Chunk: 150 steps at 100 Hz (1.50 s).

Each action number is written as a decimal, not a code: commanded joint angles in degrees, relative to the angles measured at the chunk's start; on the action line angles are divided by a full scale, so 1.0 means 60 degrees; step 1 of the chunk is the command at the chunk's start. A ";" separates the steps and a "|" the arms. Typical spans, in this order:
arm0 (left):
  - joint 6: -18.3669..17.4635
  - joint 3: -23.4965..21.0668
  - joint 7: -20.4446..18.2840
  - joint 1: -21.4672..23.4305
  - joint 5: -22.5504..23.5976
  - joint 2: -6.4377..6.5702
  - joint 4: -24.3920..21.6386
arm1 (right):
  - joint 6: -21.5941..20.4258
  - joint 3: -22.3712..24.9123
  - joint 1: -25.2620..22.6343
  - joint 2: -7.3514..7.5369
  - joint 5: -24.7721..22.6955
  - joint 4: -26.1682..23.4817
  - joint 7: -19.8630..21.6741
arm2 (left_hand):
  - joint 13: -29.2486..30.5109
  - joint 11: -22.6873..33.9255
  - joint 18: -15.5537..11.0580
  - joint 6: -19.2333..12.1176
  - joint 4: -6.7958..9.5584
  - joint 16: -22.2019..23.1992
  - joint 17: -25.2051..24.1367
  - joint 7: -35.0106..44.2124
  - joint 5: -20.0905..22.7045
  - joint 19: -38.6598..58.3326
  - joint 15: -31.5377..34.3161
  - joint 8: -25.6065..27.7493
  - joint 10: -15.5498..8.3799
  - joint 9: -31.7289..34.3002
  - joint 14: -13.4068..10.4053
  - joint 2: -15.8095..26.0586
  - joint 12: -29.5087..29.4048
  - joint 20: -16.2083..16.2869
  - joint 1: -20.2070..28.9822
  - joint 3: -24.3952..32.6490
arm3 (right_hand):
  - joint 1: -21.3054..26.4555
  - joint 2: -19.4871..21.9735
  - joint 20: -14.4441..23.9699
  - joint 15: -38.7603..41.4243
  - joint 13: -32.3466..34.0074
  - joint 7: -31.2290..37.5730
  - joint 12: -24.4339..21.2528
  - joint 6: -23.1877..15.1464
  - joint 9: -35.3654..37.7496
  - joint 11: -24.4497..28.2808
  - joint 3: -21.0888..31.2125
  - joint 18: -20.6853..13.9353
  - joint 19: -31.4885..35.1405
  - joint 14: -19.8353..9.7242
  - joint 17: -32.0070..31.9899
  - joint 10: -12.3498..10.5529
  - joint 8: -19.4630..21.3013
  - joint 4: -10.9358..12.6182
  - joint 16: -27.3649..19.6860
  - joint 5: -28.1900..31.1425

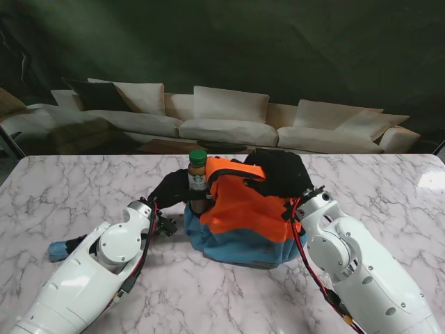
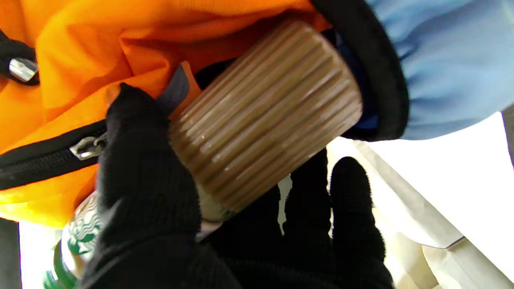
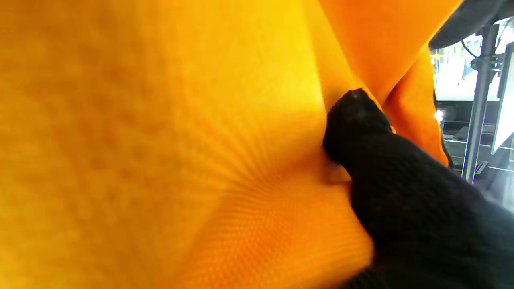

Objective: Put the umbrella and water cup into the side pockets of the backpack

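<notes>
Left hand [image 2: 160, 208] is clamped around the ribbed brown green-capped coffee bottle [image 1: 197, 182], upright, base at the mouth of the black-rimmed side pocket [image 2: 385, 80] of the orange-and-blue fabric backpack [image 1: 247, 209], mid marble table [image 1: 69, 188]. Insertion runs along the bottle's long axis. Right hand [image 3: 401, 192] braces the orange fabric; can't tell its grip.

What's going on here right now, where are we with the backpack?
The left robot hand is gripping the bottle and working its ribbed base into the backpack side pocket; the base is at the pocket's black rim, not fully in. The right robot hand is pressed against the orange fabric on the other side, apparently bracing the bag. A blue thing, perhaps the umbrella, lies beside the left arm.
</notes>
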 commanded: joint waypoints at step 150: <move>-0.0088 0.0157 -0.1896 -0.0460 0.3233 0.0786 0.0671 | -0.0617 -0.0133 -0.0033 0.0018 0.0132 0.0020 0.0510 | -0.5106 0.0128 -0.0038 0.0093 0.0536 -0.1232 -0.3501 -0.4192 -0.2166 -0.4179 -0.2502 -0.0279 0.1391 -0.6896 0.0444 0.3011 -0.1861 0.0238 -0.1931 0.1631 | 0.1216 0.1048 0.0187 0.0380 0.0566 0.1244 -0.0092 -0.1860 0.0089 0.0011 0.0977 -0.0300 0.0045 -0.0350 0.0057 -0.0369 0.0494 0.0428 0.0145 0.0823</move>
